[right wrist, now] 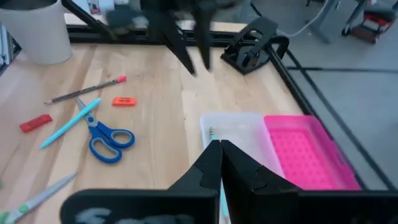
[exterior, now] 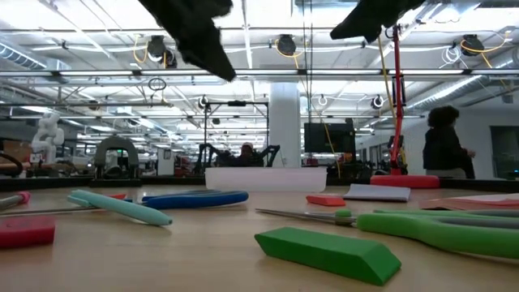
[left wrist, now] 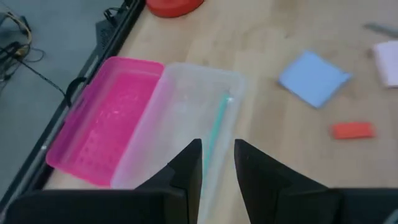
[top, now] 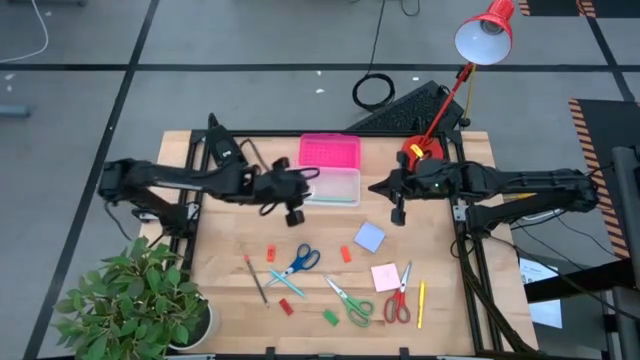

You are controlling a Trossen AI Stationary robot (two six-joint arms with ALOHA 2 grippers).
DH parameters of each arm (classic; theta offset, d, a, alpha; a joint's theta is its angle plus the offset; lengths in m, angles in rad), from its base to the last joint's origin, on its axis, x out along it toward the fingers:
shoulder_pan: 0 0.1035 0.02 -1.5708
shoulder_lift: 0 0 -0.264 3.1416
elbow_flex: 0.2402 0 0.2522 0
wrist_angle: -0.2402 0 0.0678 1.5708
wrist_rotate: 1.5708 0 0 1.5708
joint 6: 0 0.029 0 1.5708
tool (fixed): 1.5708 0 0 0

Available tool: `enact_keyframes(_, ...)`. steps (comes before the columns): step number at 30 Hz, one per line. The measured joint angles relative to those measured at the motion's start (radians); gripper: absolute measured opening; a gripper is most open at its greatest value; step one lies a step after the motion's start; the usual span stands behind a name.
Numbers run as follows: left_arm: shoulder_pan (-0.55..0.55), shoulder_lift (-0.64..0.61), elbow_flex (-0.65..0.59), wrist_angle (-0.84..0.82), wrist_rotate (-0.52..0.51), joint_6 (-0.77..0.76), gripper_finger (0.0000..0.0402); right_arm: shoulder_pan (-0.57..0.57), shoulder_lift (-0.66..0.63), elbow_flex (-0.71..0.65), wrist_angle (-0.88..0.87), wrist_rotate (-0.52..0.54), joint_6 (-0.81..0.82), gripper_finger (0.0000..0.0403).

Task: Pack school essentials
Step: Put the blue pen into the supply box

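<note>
L hand [top: 296, 203] hangs above the near-left corner of the clear box [top: 333, 186], arm reaching in low from the bench's left edge w/ wrist bent down. In the left wrist view its fingers [left wrist: 188, 167] stand a little apart, gripping nothing. Straight past them a teal pen [left wrist: 214, 127] lies inside the box, lengthwise. The pink lid [top: 329, 151] sits open, flat, on the box's far side.

R hand [top: 398, 212] hovers just right of the box, arm stretched in from the right edge, roughly level, tip drooping. Its fingers [right wrist: 208, 163] are pressed together, empty (right wrist view shows only a thin seam between them).

Rest of the school gear is spread on the bench [top: 225, 250], nearer the front edge:
- blue scissors [top: 299, 262] centre-left, a light-blue pen [top: 289, 284] crossing just below
- pencil [top: 255, 277] further left, small red eraser [top: 270, 254] beside it
- another red eraser [top: 286, 307] and a green eraser [top: 331, 317] near the front
- green scissors [top: 350, 300] centre, red scissors [top: 399, 300] to the right, yellow pencil [top: 421, 304] beyond those
- blue notepad [top: 369, 237] and pink notepad [top: 386, 277] right of centre, an orange-red eraser [top: 346, 254] by the blue pad

Red lamp [top: 478, 45] stands at the far-right corner, a potted plant [top: 135, 298] at front-left.
</note>
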Motion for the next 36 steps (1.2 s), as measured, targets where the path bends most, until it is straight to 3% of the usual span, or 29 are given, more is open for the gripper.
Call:
enact_keyframes(9,-0.281,-0.057,-0.008,-0.092,-0.095,-0.162,0.0097,0.132,0.108,0.000,0.000,0.005,0.157,0.0000)
enact_keyframes(18,-0.501,-0.038,-0.009,-0.097,-0.145,-0.266,0.0097,0.389,0.253,0.000,0.040,0.136,0.300,0.0002)
enact_keyframes(26,-0.546,-0.036,-0.009,-0.100,-0.166,-0.246,0.0097,0.425,0.325,0.000,0.301,0.135,0.228,0.0061)
enact_keyframes(36,-0.498,-0.036,-0.009,-0.113,-0.162,-0.168,0.0097,0.411,0.426,0.000,0.354,0.135,0.210,0.0140)
